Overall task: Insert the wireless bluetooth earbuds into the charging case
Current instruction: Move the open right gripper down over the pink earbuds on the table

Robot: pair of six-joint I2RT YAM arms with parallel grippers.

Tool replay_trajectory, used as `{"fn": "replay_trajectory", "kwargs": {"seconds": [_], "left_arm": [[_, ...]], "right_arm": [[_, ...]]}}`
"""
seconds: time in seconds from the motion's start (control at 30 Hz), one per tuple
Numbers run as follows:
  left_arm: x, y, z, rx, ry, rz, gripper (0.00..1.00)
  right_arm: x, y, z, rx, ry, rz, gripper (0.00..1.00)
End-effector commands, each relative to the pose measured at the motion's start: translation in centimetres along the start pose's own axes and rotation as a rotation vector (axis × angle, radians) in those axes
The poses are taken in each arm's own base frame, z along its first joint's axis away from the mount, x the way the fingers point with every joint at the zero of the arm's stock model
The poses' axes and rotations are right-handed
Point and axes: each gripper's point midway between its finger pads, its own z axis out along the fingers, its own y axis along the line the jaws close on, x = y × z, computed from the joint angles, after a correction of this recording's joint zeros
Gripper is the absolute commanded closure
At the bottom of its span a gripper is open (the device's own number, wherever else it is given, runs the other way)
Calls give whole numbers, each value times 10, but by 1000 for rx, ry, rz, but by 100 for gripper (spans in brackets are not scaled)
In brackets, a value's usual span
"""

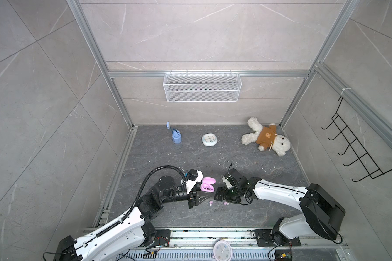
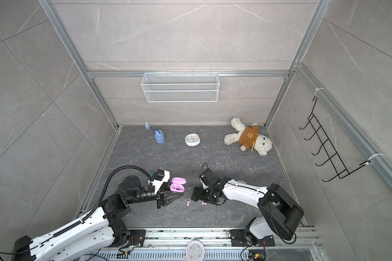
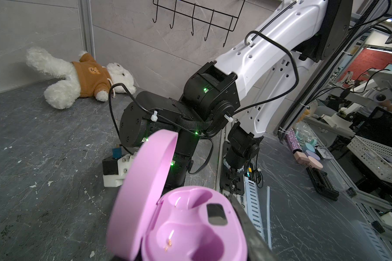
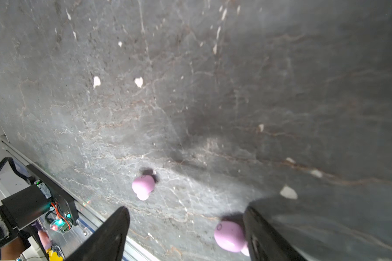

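The pink charging case point(image 1: 207, 187) point(image 2: 177, 187) hangs just above the floor left of centre, lid point(image 3: 145, 192) swung open, both wells point(image 3: 190, 226) empty. My left gripper point(image 1: 209, 191) point(image 2: 179, 192) is shut on the case; one black finger point(image 3: 248, 228) presses its side. Two pink earbuds lie on the dark floor in both top views, one point(image 1: 211, 203) point(image 2: 187, 203) point(image 4: 143, 186) out in the open. The other earbud point(image 1: 225, 203) point(image 2: 203, 203) point(image 4: 230, 236) lies between the jaws of my open right gripper point(image 1: 222, 200) point(image 4: 186, 217), against one finger point(image 4: 269, 230).
At the back stand a blue cup with a toothbrush point(image 1: 176, 136), a small clock point(image 1: 209, 139) and a teddy bear point(image 1: 265, 137). A wire basket point(image 1: 201, 87) hangs on the back wall, a black hook rack point(image 1: 358, 146) on the right wall. White crumbs dot the floor.
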Motion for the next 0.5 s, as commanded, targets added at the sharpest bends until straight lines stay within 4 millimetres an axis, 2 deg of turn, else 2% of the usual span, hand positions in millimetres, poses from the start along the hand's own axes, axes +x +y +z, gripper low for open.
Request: {"fn": "replay_trajectory", "kwargs": {"seconds": [0.0,0.1,0.23,0.33,0.47], "left_arm": [[-13,0,-1,-6,-28,37,88],[-12,-1,-1,-3,-26,36,88],[-14,-1,-1,-2,-27,37,88],[-14,-2,-1,0,-25,37,88],[-13,-1,1,4,-22,34,89]], "right_arm": [[11,-4,0,9,24,14,18],[5,-2,-2,9,2,-5,16],[-2,-8,-13,75,-38,-2,13],[2,-11,-17,79,-36,21,12],[5,-9,-10,50,-19,6,12]]}}
